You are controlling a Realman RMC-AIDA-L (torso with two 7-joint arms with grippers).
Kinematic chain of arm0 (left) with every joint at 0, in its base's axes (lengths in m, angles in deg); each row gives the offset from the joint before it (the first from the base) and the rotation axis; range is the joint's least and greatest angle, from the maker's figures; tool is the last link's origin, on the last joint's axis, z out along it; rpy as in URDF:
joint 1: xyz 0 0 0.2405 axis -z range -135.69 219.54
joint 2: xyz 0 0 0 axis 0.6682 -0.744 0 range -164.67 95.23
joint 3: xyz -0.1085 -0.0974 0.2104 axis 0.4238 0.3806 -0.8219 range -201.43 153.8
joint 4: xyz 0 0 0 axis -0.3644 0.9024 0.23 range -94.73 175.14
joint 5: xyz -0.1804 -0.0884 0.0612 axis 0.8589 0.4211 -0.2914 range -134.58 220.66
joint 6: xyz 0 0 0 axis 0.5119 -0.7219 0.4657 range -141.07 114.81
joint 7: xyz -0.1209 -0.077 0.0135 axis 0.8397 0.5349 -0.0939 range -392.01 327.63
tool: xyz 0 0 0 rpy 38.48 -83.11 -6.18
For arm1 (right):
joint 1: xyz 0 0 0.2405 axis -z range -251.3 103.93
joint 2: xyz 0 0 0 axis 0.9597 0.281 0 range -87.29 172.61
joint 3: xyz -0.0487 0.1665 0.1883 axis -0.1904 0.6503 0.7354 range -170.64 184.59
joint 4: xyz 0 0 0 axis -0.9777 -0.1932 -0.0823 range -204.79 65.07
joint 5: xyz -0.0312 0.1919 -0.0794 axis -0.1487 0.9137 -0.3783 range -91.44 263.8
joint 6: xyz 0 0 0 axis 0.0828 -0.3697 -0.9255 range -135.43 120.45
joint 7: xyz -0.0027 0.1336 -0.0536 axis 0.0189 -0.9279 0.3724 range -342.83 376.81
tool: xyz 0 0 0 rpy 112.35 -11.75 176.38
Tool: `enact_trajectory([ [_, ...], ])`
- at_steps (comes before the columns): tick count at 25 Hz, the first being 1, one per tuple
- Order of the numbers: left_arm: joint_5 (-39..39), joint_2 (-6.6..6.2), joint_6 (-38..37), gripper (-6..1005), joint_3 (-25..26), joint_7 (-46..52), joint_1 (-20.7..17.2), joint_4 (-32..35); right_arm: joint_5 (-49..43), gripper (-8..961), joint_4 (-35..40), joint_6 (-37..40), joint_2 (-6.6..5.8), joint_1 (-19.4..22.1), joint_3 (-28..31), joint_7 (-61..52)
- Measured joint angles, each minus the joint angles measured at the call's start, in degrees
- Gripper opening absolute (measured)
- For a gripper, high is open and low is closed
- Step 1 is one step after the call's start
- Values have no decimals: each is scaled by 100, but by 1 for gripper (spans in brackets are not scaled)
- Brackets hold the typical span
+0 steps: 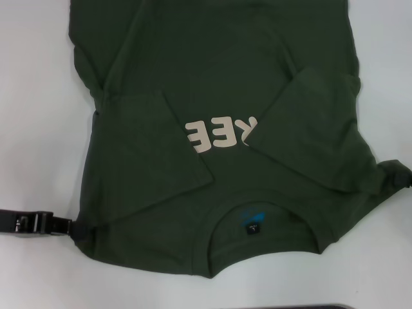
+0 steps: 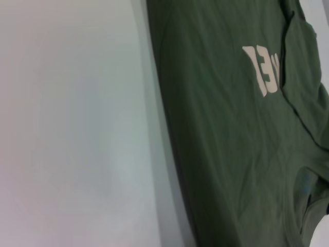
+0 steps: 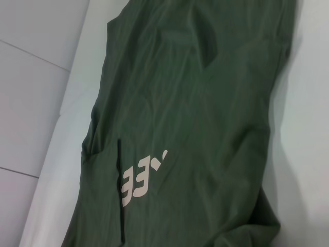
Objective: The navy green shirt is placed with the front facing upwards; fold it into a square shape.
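The shirt [image 1: 212, 116] lies front up on the white table [image 1: 32, 96], collar [image 1: 257, 248] toward the robot at 6 o'clock, body running off toward 12. Both sleeves are folded inward over the chest: the left sleeve [image 1: 151, 154] covers the print's [image 1: 222, 134] end from 9 o'clock, the right sleeve [image 1: 315, 129] overlaps its start from 3 o'clock, leaving pale letters showing between them. A small dark label [image 1: 252, 227] sits inside the collar. The left gripper [image 1: 67, 226] reaches in low at 8 o'clock, its tip meeting the shoulder edge; its jaws are together. The right gripper [image 1: 396, 175] sits at 4 o'clock against bunched cloth at the opposite shoulder; its jaws are nearly together. Both wrist views show cloth, print and table, the right one also floor tiles.
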Motion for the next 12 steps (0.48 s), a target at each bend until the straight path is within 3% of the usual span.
enact_trajectory([
  [12, 232, -84, -448, 0, 174, -104, 46, 139, 3, 76, 4, 163, 50, 167, 0, 145],
])
